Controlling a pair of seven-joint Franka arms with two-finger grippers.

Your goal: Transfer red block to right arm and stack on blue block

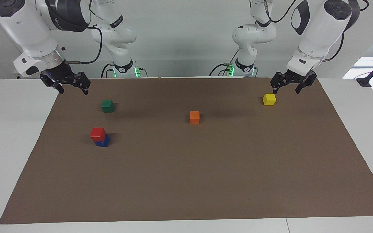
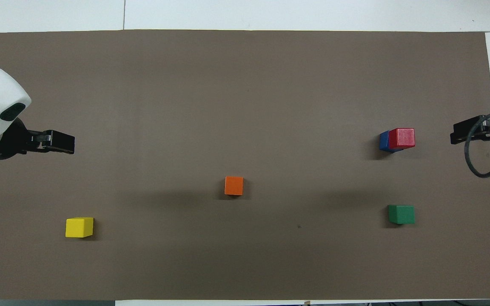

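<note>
The red block [image 1: 97, 133] sits on the blue block [image 1: 103, 141], toward the right arm's end of the counter; the stack looks done. Right end effector [image 1: 71, 88] and left end effector [image 1: 287, 89] hang open, empty
</note>
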